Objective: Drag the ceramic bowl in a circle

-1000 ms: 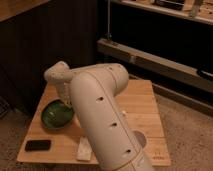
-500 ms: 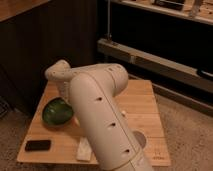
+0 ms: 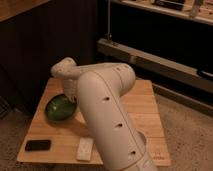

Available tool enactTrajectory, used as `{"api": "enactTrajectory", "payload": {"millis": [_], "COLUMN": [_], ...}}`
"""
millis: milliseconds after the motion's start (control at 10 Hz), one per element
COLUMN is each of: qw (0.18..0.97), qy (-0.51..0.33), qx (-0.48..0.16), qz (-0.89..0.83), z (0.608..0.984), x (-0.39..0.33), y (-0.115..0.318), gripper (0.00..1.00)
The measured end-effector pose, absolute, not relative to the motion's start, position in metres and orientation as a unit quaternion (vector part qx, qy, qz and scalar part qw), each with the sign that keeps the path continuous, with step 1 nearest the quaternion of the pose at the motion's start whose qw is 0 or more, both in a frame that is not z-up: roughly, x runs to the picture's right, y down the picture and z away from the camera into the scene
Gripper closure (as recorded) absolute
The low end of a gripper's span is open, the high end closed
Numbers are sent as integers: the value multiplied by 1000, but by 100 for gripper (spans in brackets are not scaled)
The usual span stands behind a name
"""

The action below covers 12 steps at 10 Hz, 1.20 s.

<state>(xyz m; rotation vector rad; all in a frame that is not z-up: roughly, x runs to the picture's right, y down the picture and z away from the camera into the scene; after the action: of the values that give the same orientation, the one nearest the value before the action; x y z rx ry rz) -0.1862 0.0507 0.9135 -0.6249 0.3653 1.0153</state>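
Observation:
The ceramic bowl (image 3: 58, 108) is a shallow glossy green bowl with a dark rim. It sits on the left part of the wooden table (image 3: 140, 107). My white arm fills the middle of the view and bends back down to the bowl. The gripper (image 3: 71, 95) reaches down at the bowl's right rim, at or just inside the edge. The arm hides only its right side, and the fingers are mostly visible.
A black phone-like slab (image 3: 38, 145) lies at the table's front left corner. A white flat remote-like object (image 3: 85, 149) lies at the front edge beside my arm. Dark shelving (image 3: 160, 60) stands behind the table, with speckled floor (image 3: 187, 135) to the right.
The bowl has shifted a little toward the far side of the table, and the gripper end has moved with it. The phone and the white object have not moved.

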Motion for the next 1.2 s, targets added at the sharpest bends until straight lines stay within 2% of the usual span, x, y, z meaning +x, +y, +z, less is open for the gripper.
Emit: {"api": "enactTrajectory", "payload": {"millis": [400,900,1200], "qw": [760,707,692], "qy": [152,157,117], "qx": [-288,-280,-271], "qz": [563,630,659], "z": [931,937,936], "x": [-149,-100,-80], "y": [18,14,11], "gripper": [100,100,100]}}
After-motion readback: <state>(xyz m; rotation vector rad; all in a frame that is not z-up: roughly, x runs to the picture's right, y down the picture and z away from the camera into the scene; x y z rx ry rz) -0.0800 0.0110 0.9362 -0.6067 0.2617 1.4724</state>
